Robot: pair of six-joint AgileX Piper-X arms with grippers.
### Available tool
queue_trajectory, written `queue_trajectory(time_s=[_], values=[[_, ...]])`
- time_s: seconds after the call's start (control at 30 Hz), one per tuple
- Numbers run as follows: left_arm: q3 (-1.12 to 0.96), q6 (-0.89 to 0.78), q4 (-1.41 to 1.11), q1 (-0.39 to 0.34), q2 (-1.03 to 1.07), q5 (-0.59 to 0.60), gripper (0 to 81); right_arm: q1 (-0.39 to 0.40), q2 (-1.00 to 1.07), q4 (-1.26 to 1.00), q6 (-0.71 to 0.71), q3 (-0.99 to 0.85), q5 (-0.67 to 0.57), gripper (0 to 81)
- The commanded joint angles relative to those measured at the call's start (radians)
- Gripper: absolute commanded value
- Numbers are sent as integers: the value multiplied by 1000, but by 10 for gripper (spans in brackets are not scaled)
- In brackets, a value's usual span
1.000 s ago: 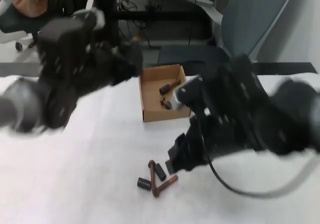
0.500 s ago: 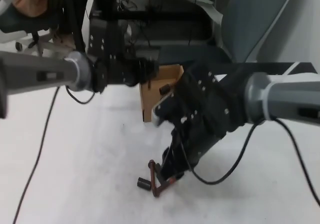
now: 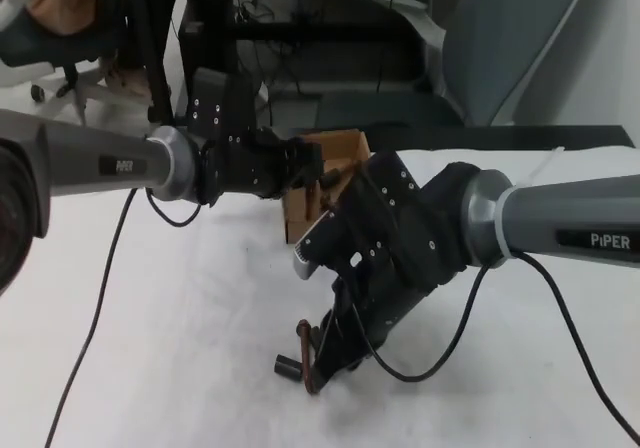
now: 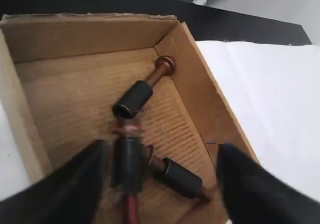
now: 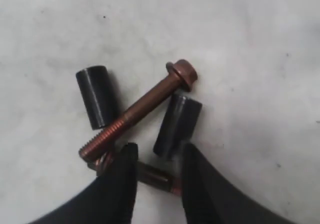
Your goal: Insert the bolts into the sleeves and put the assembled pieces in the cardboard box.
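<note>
Brown and open-topped, the cardboard box (image 4: 195, 99) sat toward the far edge of the white bench (image 3: 150, 348), with three assembled pieces (image 4: 132, 96) lying inside. The left gripper (image 4: 161, 154) hung over them, its fingers spread wide and gripping nothing. Nearer, the right gripper (image 5: 158, 154) was down at the loose parts, fingers slightly apart astride one bolt (image 5: 152, 175). A second bolt (image 5: 145, 101) lay slantwise between two black sleeves (image 5: 97, 96).

Left hand (image 4: 161, 146): fingers spread wide, arm stretched forward. Right hand (image 5: 159, 149): fingers narrowly apart, wrist angled down.
</note>
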Motion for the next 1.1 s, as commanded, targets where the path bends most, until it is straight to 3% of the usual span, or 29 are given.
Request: queue_trajectory(time_s=[0.0, 0.13, 0.6, 0.77, 0.8, 0.83, 0.87, 1.07], values=[[-16, -4, -10, -1, -13, -14, 700, 4, 7, -22, -12, -10, -16, 281], [-16, -4, -14, 8, -17, -7, 700, 4, 34, -37, -26, -14, -16, 281], [-7, -2, 20, 79, -131, 220, 700, 9, 122, -25, -64, -77, -16, 281], [-7, 143, 220, 106, -185, 265, 700, 8, 122, 14, -65, -134, -16, 281], [-7, 182, 278, 107, -194, 262, 700, 8, 122, 35, -65, -148, -9, 251], [-7, 232, 333, 108, -203, 262, 700, 8, 122, 52, -65, -157, 13, 160], [-7, 267, 387, 107, -208, 262, 700, 11, 122, 78, -69, -169, 49, 10], [-7, 421, 633, 105, -235, 262, 700, 5, 91, 157, -80, -180, 162, 6]])
